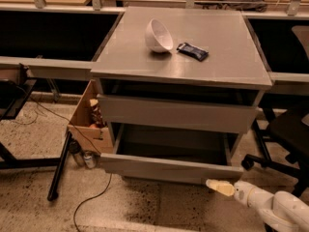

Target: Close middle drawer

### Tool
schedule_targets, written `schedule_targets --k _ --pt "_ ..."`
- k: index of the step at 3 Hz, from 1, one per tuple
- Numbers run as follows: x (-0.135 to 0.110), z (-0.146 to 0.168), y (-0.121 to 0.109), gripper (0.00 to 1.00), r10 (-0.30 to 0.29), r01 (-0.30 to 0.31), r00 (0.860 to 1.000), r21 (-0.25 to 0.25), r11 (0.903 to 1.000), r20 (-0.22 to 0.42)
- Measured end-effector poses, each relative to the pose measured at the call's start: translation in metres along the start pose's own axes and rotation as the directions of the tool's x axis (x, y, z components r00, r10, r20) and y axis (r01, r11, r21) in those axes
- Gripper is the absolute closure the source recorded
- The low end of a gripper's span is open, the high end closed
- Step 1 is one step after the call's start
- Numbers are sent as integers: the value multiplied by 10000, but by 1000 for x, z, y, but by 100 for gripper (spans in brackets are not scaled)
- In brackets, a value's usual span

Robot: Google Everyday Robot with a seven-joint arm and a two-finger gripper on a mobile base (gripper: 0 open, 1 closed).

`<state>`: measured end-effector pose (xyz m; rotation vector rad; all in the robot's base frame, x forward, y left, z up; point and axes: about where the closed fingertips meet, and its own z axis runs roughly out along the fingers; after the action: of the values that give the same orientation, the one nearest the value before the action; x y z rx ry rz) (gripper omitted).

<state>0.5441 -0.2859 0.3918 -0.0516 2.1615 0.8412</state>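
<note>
The middle drawer (169, 168) is a wide, shallow grey drawer with a flat front. It stands pulled out of the grey cabinet (183, 74), and its plain grey inside (169, 146) shows. The taller-fronted drawer (176, 114) above it sits nearly flush. The lowest drawer is hidden under the open one. My gripper (219, 187), cream-tipped on a white arm (270, 209), comes in from the lower right. Its tip is just below the right end of the middle drawer's front. I cannot tell whether it touches.
A white bowl (158, 35) lies tilted on the cabinet top beside a dark snack packet (192, 51). A cardboard box (89, 122) and cans (84, 157) stand on the floor at the left. A black office chair (285, 134) is at the right. Cables and a black leg (60, 166) lie on the floor.
</note>
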Motion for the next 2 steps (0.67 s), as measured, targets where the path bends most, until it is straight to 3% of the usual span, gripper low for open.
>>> schedule_targets --k 1,2 --pt "-2 -1 -3 0 21 -21 10000 19 10000 17" --pt "-26 9 -7 0 217 -220 9996 198 9996 172"
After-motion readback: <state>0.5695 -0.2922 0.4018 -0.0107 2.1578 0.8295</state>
